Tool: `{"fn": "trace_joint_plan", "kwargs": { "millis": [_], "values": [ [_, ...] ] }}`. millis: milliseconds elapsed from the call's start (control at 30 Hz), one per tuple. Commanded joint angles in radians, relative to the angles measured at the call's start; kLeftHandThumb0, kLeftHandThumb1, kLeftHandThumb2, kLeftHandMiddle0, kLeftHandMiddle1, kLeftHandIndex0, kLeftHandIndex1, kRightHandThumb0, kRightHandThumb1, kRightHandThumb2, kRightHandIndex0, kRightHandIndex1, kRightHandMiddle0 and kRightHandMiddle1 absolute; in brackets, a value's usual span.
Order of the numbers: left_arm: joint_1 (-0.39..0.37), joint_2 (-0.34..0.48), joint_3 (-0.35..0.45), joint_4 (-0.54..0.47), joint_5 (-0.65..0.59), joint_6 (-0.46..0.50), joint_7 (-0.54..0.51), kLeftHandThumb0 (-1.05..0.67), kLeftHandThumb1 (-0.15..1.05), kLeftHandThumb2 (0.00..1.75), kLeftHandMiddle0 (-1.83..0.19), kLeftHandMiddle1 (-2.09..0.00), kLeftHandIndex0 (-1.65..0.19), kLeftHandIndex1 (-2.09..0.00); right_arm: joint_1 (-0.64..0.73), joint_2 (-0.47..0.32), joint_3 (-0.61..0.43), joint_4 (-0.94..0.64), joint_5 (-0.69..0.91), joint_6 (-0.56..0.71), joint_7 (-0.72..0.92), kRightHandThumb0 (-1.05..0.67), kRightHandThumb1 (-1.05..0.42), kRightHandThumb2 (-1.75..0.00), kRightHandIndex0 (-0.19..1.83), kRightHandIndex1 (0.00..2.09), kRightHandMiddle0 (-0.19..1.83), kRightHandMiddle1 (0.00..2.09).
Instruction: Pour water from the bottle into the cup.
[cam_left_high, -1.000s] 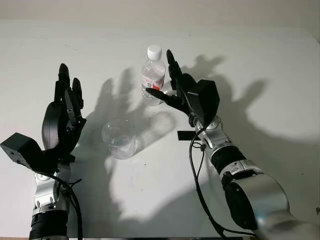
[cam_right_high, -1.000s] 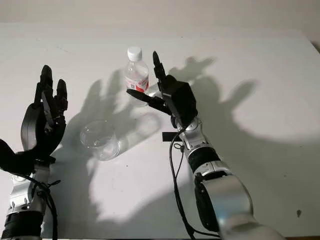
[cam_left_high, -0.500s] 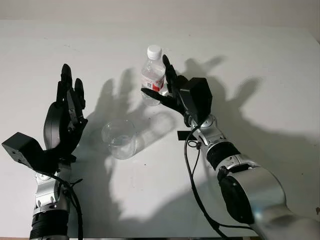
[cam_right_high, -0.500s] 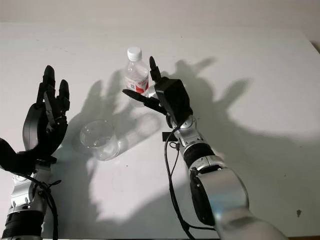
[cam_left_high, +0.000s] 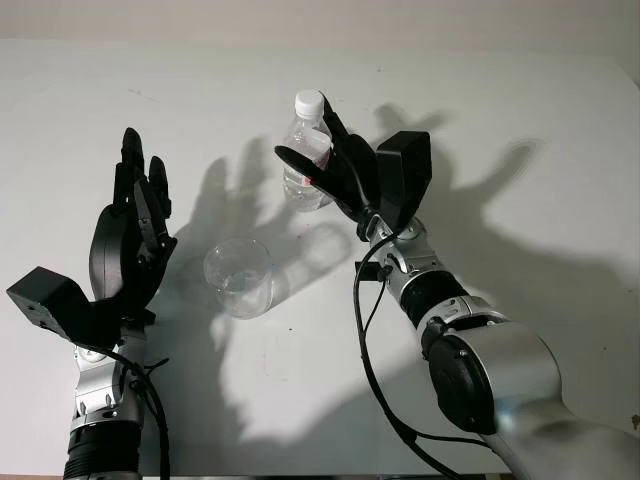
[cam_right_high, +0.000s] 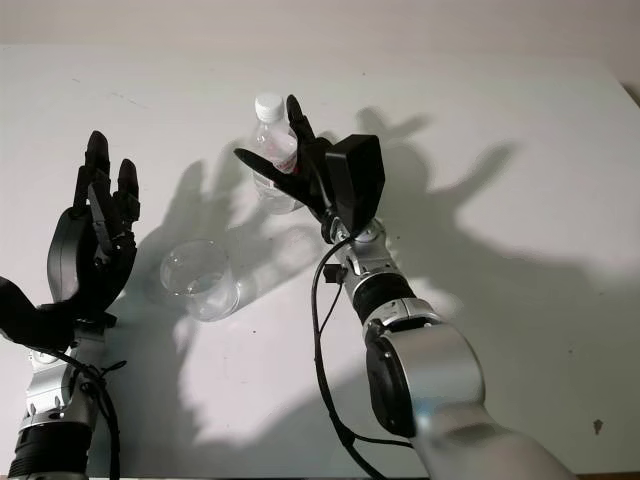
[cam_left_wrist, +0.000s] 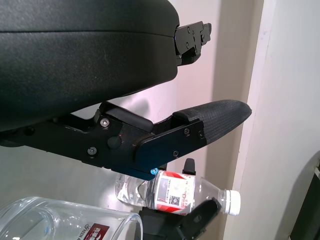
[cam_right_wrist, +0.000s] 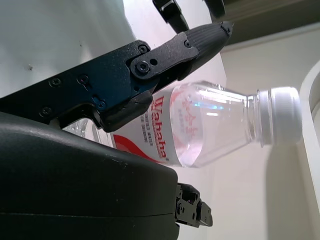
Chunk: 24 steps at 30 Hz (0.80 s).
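A clear water bottle with a white cap and red label stands upright at the middle back of the white table. My right hand is open around the bottle, thumb in front of it and fingers across the label; the bottle lies against the palm. A clear cup stands nearer to me, to the left of the bottle. My left hand is open, raised upright left of the cup. In the left wrist view the cup and the bottle lie beyond its finger.
Dark shadows of both hands fall across the table around the bottle and the cup. A black cable hangs along my right forearm. The table's far edge runs across the back.
My right hand has moved left onto the bottle and its fingers are still open around it. The left hand has not moved. The cup has not moved.
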Motion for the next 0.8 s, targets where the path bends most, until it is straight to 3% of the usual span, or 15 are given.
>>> {"fn": "trace_joint_plan", "kwargs": {
  "millis": [0,167,200,233,300,367,500,767],
  "values": [
    [0.021,-0.004,0.002,-0.022,-0.001,-0.009,0.003,-0.71,1.05,0.78,0.19,0.0,0.19,0.0,-0.024,0.012,-0.01,0.01,0.003,0.014,-0.019,-0.58,-0.86,-0.05,-0.1,0.05,-0.01,0.1],
    [0.033,-0.001,0.01,-0.026,-0.015,-0.021,-0.014,-0.7,1.05,0.77,0.19,0.0,0.19,0.0,-0.033,0.012,0.01,0.023,-0.031,0.048,-0.065,-0.42,-0.87,-0.05,0.17,0.19,0.23,0.24],
    [0.036,-0.001,0.011,-0.026,-0.015,-0.025,-0.015,-0.7,1.05,0.77,0.19,0.0,0.19,0.0,-0.034,0.011,0.02,0.025,-0.045,0.052,-0.078,-0.41,-0.87,-0.05,0.24,0.31,0.21,0.46],
    [0.038,0.0,0.012,-0.027,-0.014,-0.027,-0.015,-0.69,1.05,0.77,0.19,0.0,0.19,0.0,-0.035,0.012,0.028,0.026,-0.058,0.056,-0.093,-0.39,-0.87,-0.05,0.25,0.7,0.12,0.95],
    [0.039,0.001,0.014,-0.024,-0.015,-0.032,-0.016,-0.69,1.05,0.77,0.19,0.0,0.19,0.0,-0.035,0.013,0.04,0.028,-0.078,0.06,-0.114,-0.36,-0.88,-0.06,0.21,1.24,0.13,1.37],
    [0.038,0.002,0.016,-0.02,-0.018,-0.034,-0.019,-0.69,1.05,0.76,0.19,0.0,0.19,0.0,-0.032,0.012,0.063,0.029,-0.11,0.054,-0.125,-0.38,-0.88,-0.06,0.36,1.57,0.24,1.66],
    [0.035,0.0,0.016,-0.017,-0.014,-0.031,-0.015,-0.69,1.05,0.75,0.19,0.0,0.19,0.0,-0.021,0.006,0.122,0.031,-0.184,0.022,-0.138,-0.49,-0.9,-0.06,0.51,1.74,0.35,1.85],
    [0.029,-0.006,0.011,-0.012,-0.009,-0.029,0.003,-0.68,1.05,0.75,0.19,0.0,0.19,0.0,-0.014,0.022,0.122,0.034,-0.182,0.014,-0.106,-0.52,-0.98,-0.07,0.57,1.76,0.46,1.85]
  ]
}}
